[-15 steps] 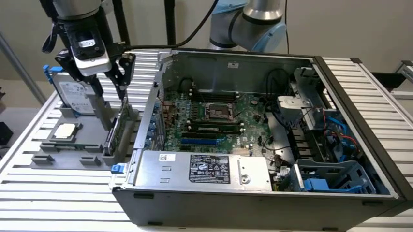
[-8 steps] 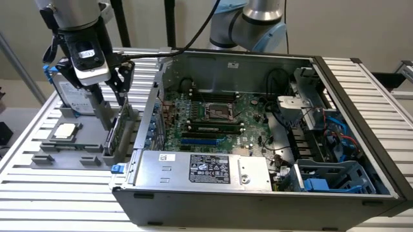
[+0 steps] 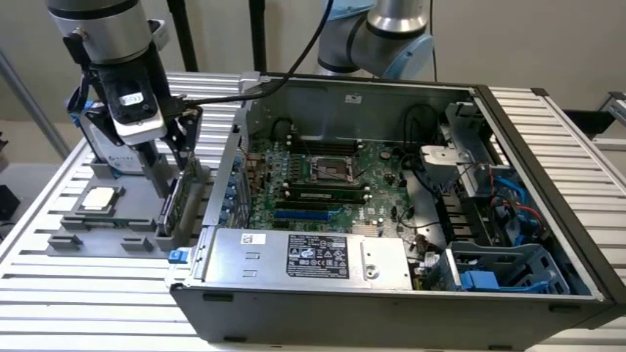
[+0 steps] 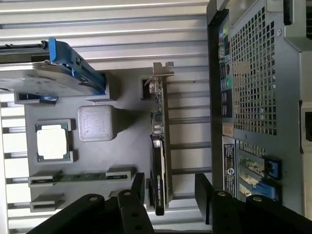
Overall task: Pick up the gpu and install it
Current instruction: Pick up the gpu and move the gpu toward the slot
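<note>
Wrist view shows the hand [image 4: 170,192] open, its fingers [image 4: 138,191] either side of the gpu [image 4: 160,165], which stands on edge in a grey holder [image 4: 129,131] near the CPU chip [image 4: 52,142] and hard drive [image 4: 58,73]. Exterior view adds the open computer case [image 3: 391,312] just beside it on the worktop [image 3: 88,293].
</note>
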{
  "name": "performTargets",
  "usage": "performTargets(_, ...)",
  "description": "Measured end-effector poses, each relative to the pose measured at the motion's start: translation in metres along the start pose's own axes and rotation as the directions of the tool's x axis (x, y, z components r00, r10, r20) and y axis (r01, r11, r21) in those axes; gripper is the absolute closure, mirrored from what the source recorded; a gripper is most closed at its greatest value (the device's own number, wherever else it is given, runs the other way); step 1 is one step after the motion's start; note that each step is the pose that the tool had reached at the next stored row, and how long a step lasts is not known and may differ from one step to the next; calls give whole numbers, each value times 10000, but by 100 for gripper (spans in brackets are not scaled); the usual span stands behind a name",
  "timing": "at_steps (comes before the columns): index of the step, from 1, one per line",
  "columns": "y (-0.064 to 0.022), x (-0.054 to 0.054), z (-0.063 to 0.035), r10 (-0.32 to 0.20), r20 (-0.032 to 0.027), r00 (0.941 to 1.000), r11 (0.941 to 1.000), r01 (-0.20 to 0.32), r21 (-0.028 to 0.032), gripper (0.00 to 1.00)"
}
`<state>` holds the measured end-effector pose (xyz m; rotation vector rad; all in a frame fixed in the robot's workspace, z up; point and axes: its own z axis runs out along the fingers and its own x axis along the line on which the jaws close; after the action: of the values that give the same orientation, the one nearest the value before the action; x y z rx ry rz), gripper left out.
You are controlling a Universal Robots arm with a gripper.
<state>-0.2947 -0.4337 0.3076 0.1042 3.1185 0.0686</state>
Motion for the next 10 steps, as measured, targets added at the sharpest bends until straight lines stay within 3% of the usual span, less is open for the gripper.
performTargets(10, -6, 13, 182, -64, -2, 10000, 10000, 64, -2, 0)
